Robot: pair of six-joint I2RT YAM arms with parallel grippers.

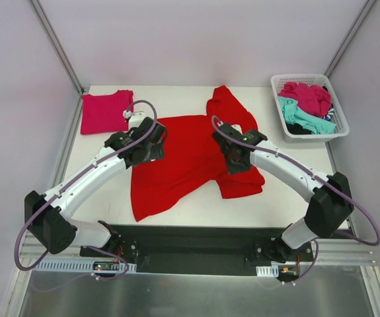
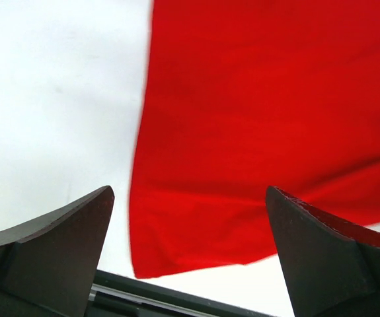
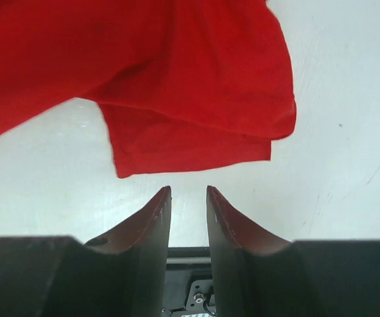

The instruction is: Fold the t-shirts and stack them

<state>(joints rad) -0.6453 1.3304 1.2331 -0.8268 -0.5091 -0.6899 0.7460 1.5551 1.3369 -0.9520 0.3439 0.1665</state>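
1. Left of and beyond the left gripper (image 2: 190, 191), at the far-left corner of the table (image 1: 176, 96): pink t-shirt (image 1: 102, 112), folded to a flat rectangle. Reads as the base of the stack. One shirt done, by my count.
2. Left gripper: jaws spread wide, nothing between them. It hovers over the left edge of the red t-shirt (image 1: 183, 162). In the wrist view the cloth edge runs down between the fingers, bare table on the left of it. No grip on anything.
3. Between the two grippers: the red t-shirt lies on the table, spread mostly flat but skewed. One sleeve points to the far side, and the hem corner reaches toward the arm bases. Looks like the shirt in work, fold barely begun at best.
4. Right gripper (image 3: 188, 190): jaws nearly together with a narrow gap, table showing through it, no cloth pinched. Just ahead of its tips the shirt's right part is doubled over, two layers with a squared corner. Whether that is a deliberate fold or a flop, I can't tell.
5. Right of and beyond the right gripper: white basket (image 1: 302, 76) at the table's far-right corner. It holds a magenta t-shirt (image 1: 308, 96), a teal t-shirt (image 1: 299, 117) and something dark (image 1: 299, 129), all crumpled. Those are not yet touched, so at least three remain after the red one. Most of the job is ahead.
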